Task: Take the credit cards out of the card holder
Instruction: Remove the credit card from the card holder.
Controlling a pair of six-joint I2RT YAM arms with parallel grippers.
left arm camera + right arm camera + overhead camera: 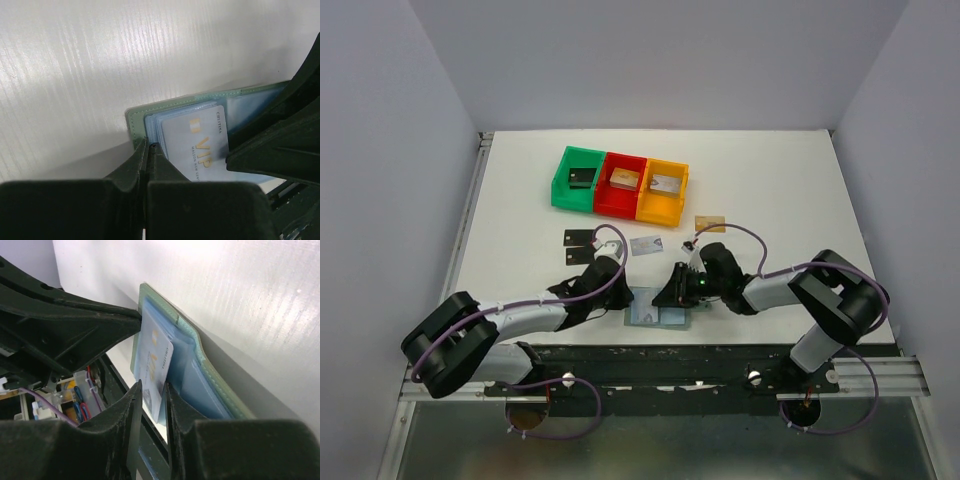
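From above, the grey-green card holder [655, 312] lies open at the table's [780, 200] near edge, its pockets unreadable. Left wrist view: the left gripper [148, 146], closed, touches its left edge beside a half-hidden silvery VIP card [197, 142]. Right wrist view: the right gripper [154, 390] straddles that card, jaws parted.

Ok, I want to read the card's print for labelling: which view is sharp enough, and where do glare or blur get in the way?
Left wrist view: the silvery card is sharp, print legible; the left gripper is a dark, soft foreground. Right wrist view: card foreshortened, table glaring. Top external view: evenly lit, card holder too small.
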